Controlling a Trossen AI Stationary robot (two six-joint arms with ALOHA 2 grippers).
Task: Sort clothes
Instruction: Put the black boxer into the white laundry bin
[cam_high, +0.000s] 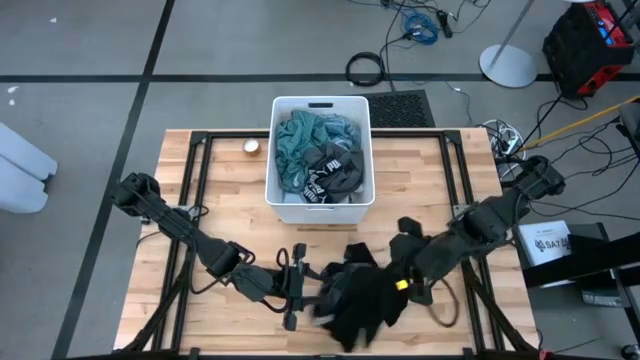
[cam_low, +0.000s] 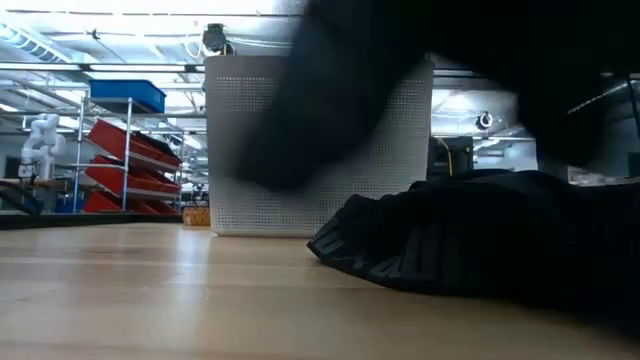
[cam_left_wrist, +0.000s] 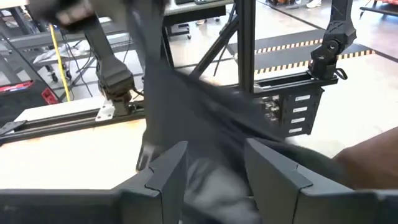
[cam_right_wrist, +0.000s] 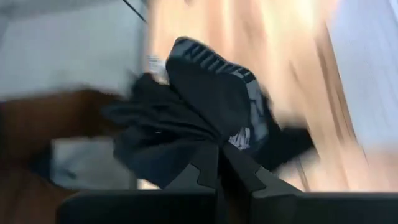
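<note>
A heap of black and dark grey garments (cam_high: 355, 298) lies on the wooden table near its near edge; it also shows in the low view (cam_low: 470, 240). My left gripper (cam_high: 303, 285) is at the heap's left side, part open and empty. My right gripper (cam_high: 397, 282) is at the heap's right side, shut on a black garment (cam_right_wrist: 205, 99) with a lettered waistband. Teal and black clothes (cam_high: 318, 150) lie in the white bin (cam_high: 283, 205). My left gripper has dark grey cloth just beyond its two parted fingers (cam_left_wrist: 214, 177), which come in level from the table's left. In front of the fingers the cloth swings loose. My right gripper pinches a bunched fold of the black garment (cam_right_wrist: 214, 140) between its shut fingers, coming from the table's right. The lettered waistband (cam_right_wrist: 249, 93) lies beyond the fingertips. The fingers hide which part they are on.
The white bin stands at the table's far middle, with a small round object (cam_high: 251, 147) to its left. Bare wood lies to the left and right of the heap. Black frame bars (cam_high: 200, 170) run along the table's sides.
</note>
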